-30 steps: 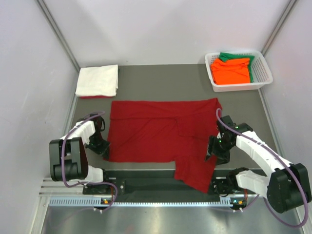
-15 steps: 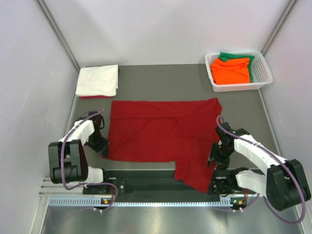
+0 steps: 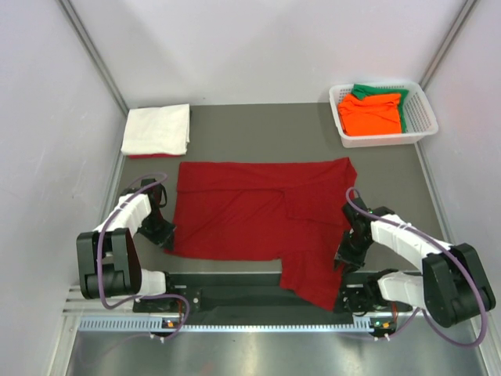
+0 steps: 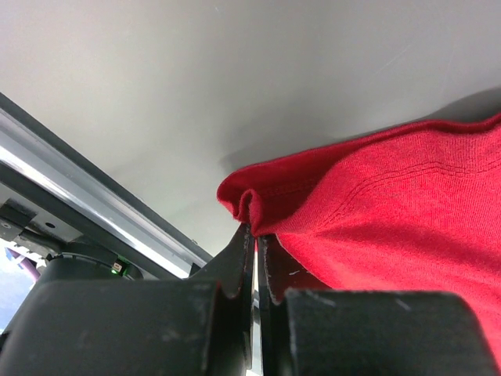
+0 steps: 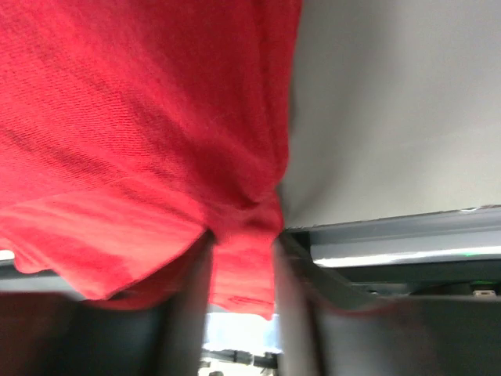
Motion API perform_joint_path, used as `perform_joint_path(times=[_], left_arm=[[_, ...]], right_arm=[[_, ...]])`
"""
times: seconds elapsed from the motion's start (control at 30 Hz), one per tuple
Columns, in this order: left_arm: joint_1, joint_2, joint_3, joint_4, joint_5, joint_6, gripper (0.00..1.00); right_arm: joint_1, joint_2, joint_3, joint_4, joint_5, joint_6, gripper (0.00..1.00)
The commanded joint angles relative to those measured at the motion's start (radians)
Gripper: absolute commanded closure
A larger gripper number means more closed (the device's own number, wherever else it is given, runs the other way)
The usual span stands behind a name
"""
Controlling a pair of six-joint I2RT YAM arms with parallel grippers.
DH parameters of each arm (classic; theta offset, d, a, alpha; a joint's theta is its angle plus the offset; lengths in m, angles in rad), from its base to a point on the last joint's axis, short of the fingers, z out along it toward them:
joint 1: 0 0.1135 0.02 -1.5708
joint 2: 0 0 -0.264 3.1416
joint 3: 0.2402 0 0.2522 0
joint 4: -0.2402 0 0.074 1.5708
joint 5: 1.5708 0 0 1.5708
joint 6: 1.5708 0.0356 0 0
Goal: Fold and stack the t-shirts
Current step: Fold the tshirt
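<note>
The dark red t-shirt (image 3: 250,211) lies spread flat across the middle of the grey table (image 3: 258,129), wider than it is deep; one flap at its near right reaches past the rest, over the black rail (image 3: 235,291) at the table's near edge. The left gripper (image 3: 164,233) sits low at the shirt's near left corner; the left wrist view shows its black fingers (image 4: 235,258) pressed together, with the folded hem pinched between them. The right gripper (image 3: 345,252) is at the shirt's right edge, beside the flap; in its wrist view (blurred) a bunch of red cloth fills the gap between its two fingers, and it is closing on the shirt. A folded white t-shirt (image 3: 156,129) rests at the far left, just beyond the red shirt's far left corner and apart from it. At the far right stands a white basket (image 3: 423,119); inside, an orange t-shirt (image 3: 369,113) lies on a green t-shirt (image 3: 377,91).
</note>
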Motion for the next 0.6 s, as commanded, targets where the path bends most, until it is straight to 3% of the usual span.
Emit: perform_joint_path(times=[0.0,0.1,0.17,0.57], left_arm=[[0.003,-0.026,0.028,-0.028,-0.007,0.006,1.0],[0.003,-0.026,0.024,-0.032,-0.009,0.004,1.0],[0.005,-0.027,0.025,-0.042,-0.013,0.003,1.0],[0.003,-0.09,0.038,-0.137,-0.032,-0.005,1.0]], right_arm=[[0.014,-0.018,-0.026,0.05,0.049,0.032,0.72],[0.014,-0.029,-0.015,0.032,0.036,0.033,0.96],[0.014,-0.052,0.0,-0.011,0.032,0.03,1.0],[-0.006,-0.095,0.16,-0.195,0.082,-0.074,1.0]])
